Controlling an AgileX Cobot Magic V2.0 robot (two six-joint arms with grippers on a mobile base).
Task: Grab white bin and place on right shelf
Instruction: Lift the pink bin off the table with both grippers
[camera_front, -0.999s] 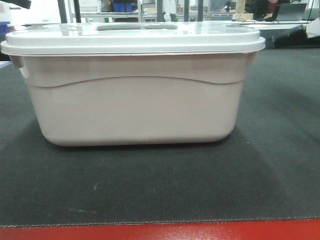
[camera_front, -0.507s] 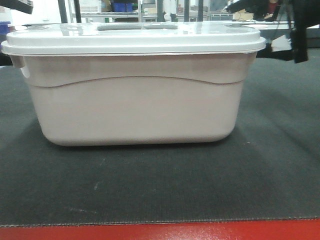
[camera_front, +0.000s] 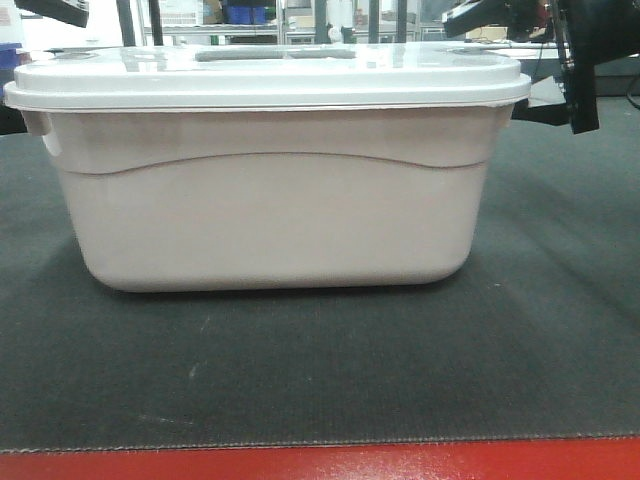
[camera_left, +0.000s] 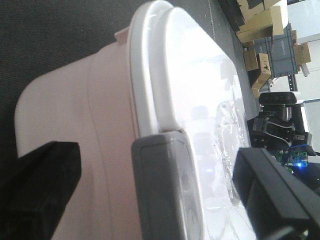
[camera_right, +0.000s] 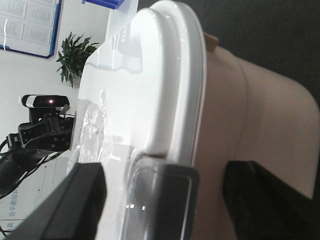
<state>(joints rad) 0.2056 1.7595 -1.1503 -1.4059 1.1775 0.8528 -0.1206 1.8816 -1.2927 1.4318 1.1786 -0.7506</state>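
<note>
You have the white bin (camera_front: 270, 215) unlifted (grasp, carry, placing all remain); left gripper (camera_left: 159, 192) and right gripper (camera_right: 170, 200) straddle its ends, jaws spread.

Left gripper (camera_left: 155, 195), right gripper (camera_right: 165, 200): jaws apart

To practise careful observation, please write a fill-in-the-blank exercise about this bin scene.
The white bin sits on a dark ____. The table edge in front is ____. The bin's lid is coloured ____. On the left gripper, the jaws stand ____.
Missing: mat; red; white; open.
</note>
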